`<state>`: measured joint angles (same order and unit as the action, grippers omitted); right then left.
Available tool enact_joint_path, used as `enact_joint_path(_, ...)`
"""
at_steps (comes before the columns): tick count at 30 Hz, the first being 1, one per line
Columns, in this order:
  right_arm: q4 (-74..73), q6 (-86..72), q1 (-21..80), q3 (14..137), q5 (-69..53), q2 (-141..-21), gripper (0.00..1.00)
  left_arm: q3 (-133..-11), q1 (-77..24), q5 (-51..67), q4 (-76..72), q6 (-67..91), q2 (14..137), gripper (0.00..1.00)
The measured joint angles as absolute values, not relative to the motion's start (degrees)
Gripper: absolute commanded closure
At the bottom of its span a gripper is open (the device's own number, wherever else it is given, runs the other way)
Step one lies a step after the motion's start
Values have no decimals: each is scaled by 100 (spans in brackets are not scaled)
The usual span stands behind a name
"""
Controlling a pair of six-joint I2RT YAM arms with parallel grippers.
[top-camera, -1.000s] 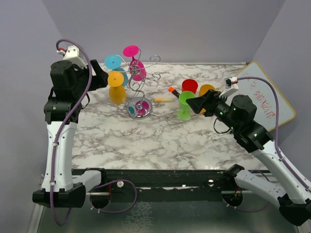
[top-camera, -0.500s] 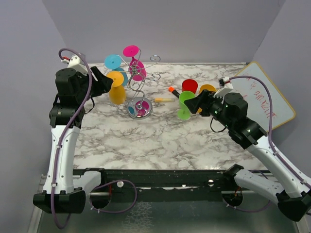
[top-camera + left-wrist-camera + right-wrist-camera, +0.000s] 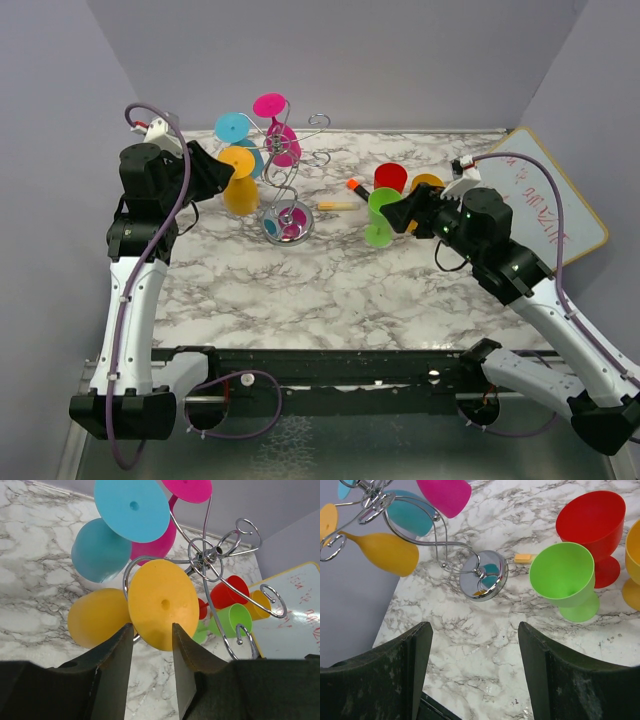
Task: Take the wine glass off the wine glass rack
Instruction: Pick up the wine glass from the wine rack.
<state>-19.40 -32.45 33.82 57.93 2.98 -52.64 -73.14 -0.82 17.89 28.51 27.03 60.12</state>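
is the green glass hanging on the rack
No, the green glass stands upright on the table beside the red glass, apart from the wine glass rack.

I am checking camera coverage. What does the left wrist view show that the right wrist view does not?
Only the left wrist: the whiteboard. Only the right wrist: the round mirror base of the wine glass rack and a yellow stick end. Both: the yellow wine glass hanging on the rack, and the green glass and red glass standing on the table.
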Motion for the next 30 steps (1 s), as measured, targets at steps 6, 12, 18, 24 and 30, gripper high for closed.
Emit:
enact_joint_path(6, -1946, -3249, 3382, 5793, 298, -5262, 25, -7306, -82, 1809, 2834, 2716, 5996, 73)
enact_joint_path(12, -1944, -3251, 3382, 5793, 298, -5264, 25, -7148, -82, 1809, 2775, 2711, 5878, 74)
enact_joint_path(18, -1944, -3251, 3382, 5793, 298, -5275, 25, -6941, -82, 1804, 2534, 2877, 5795, 72)
enact_joint_path(24, -1944, -3249, 3382, 5793, 296, -5301, 25, -6473, -82, 1806, 1999, 3369, 5623, 74)
enact_joint_path(30, -1953, -3245, 3382, 5793, 298, -5321, 25, -6145, -82, 1778, 1579, 3819, 5443, 74)
